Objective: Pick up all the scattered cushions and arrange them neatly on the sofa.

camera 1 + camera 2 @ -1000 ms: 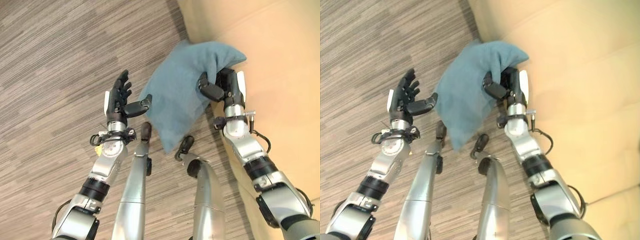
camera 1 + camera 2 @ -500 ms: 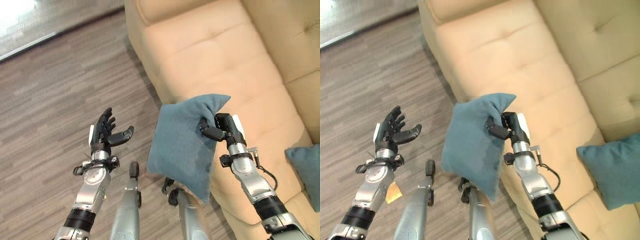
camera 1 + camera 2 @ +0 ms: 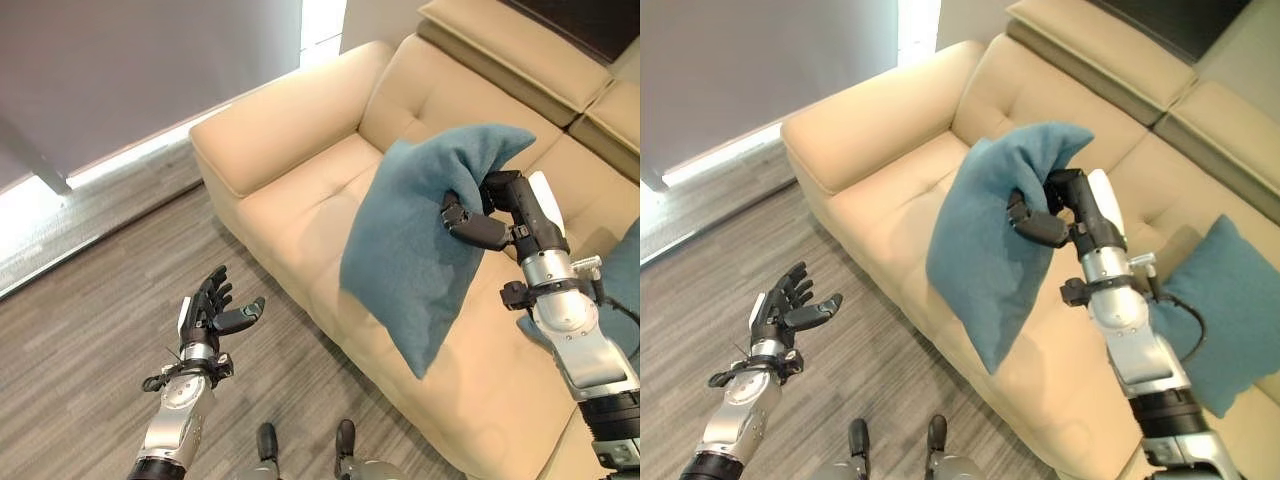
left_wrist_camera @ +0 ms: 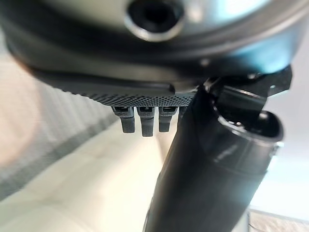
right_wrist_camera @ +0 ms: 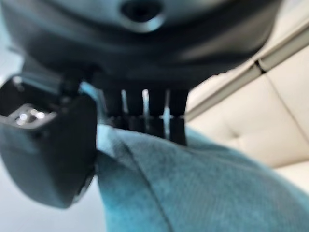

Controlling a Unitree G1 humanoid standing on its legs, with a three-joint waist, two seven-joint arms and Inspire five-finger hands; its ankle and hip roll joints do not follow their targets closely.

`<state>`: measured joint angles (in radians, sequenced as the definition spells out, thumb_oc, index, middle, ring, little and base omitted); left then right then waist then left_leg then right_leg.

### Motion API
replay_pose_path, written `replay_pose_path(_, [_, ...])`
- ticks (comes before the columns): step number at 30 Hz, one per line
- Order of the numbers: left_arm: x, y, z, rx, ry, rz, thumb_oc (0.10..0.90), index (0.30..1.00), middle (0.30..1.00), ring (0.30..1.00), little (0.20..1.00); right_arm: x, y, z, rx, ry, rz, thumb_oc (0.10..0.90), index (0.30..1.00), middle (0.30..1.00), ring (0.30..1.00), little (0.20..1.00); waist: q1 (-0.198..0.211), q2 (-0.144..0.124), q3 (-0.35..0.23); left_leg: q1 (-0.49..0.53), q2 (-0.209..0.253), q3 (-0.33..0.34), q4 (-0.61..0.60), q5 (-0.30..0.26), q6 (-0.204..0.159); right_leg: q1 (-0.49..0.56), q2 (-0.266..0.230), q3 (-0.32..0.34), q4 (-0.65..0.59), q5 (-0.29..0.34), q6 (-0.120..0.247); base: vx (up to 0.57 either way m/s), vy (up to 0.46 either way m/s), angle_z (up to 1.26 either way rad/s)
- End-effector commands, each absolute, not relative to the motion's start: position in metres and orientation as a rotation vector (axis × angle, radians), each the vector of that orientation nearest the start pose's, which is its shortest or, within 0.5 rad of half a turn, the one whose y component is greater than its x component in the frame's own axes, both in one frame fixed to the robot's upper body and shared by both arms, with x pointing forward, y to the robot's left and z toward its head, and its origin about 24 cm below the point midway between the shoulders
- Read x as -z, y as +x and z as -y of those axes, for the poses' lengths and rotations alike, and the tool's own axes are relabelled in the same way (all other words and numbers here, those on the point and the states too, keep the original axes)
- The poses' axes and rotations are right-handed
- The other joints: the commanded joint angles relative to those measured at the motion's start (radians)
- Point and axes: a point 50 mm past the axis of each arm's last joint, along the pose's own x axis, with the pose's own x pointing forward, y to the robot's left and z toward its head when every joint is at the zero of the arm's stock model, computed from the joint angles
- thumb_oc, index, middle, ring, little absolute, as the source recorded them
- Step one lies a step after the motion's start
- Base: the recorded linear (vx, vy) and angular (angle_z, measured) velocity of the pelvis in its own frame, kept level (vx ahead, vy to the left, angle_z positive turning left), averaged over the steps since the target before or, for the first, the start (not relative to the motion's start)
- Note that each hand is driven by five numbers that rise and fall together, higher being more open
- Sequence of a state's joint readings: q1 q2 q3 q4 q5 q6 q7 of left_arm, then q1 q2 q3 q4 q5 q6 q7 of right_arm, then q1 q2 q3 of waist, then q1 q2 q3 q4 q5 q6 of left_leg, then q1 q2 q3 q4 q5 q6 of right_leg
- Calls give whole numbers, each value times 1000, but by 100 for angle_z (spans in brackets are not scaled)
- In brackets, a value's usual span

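A blue cushion [image 3: 415, 245] hangs by one corner from my right hand [image 3: 497, 207], which is shut on it and holds it up over the seat of the beige sofa [image 3: 300, 205]. The same blue cushion [image 5: 193, 188] shows close up under the curled fingers [image 5: 145, 116] in the right wrist view. A second blue cushion [image 3: 1220, 300] leans on the sofa seat at the right, partly behind my right arm. My left hand [image 3: 212, 312] is raised over the floor at the lower left, open and holding nothing, its straight fingers [image 4: 142, 121] visible in its wrist view.
Grey wood-look floor [image 3: 90, 330] lies in front of the sofa. The sofa's left armrest [image 3: 275, 120] and tufted backrest [image 3: 470, 90] stand beyond the held cushion. A pale wall [image 3: 120, 70] with a bright strip along its base runs at the back left.
The view has swung up from the floor to the whole sofa. My right hand has lifted the blue cushion higher, over the seat. The left hand stays open at the lower left.
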<state>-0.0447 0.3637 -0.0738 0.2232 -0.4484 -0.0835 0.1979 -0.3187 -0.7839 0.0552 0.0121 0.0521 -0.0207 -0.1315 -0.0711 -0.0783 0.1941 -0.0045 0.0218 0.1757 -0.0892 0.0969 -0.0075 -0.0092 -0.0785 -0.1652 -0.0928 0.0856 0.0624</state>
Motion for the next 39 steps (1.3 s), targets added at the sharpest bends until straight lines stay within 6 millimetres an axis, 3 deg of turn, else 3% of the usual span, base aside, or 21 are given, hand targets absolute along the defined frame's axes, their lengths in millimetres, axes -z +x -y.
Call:
replay_pose_path(1, [-39, 266, -236, -159, 12, -4, 800, 900, 900, 900, 900, -266, 286, 229, 54, -609, 811, 400, 300, 300, 300, 300, -19, -13, -238, 14, 12, 15, 2, -144, -37, 0, 5, 2, 22, -104, 74, 33, 23, -20])
replay_pose_path(5, [-50, 275, -240, -152, 22, 31, 800, 900, 900, 900, 900, -278, 287, 220, 8, -614, 853, 400, 300, 300, 300, 300, -29, -4, -256, 30, 16, 29, 2, -150, -38, 11, 8, 19, 14, -99, 75, 35, 19, -17])
replay_pose_path(12, [-47, 281, -245, -137, 31, 4, 800, 900, 900, 900, 900, -289, 286, 202, -107, -639, 893, 400, 300, 300, 300, 300, -49, 3, -274, 43, 24, 58, 2, -157, -39, 8, 12, 49, 9, -88, 79, 21, 13, -17])
replay_pose_path(23, [-17, 274, -234, -29, -89, -131, 800, 900, 900, 900, 900, -309, 278, 182, -252, -539, 981, 400, 300, 300, 300, 300, -68, 9, -289, 53, 29, 81, 2, -164, -38, 4, 18, 72, 7, -83, 80, 9, 11, -13])
replay_pose_path(31, [3, 263, -219, 4, -167, -197, 800, 900, 900, 900, 900, -334, 252, 172, -286, -510, 1159, 400, 300, 300, 300, 300, -70, 7, -299, 56, 33, 80, 2, -167, -35, 6, 19, 72, 7, -85, 79, 4, 2, -1])
replay_pose_path(39, [1, 267, -220, 1, -165, -188, 800, 900, 900, 900, 900, -343, 242, 167, -303, -502, 1225, 400, 300, 300, 300, 300, -70, 2, -305, 57, 35, 74, 2, -167, -37, 10, 20, 67, 8, -90, 76, 0, 0, 0])
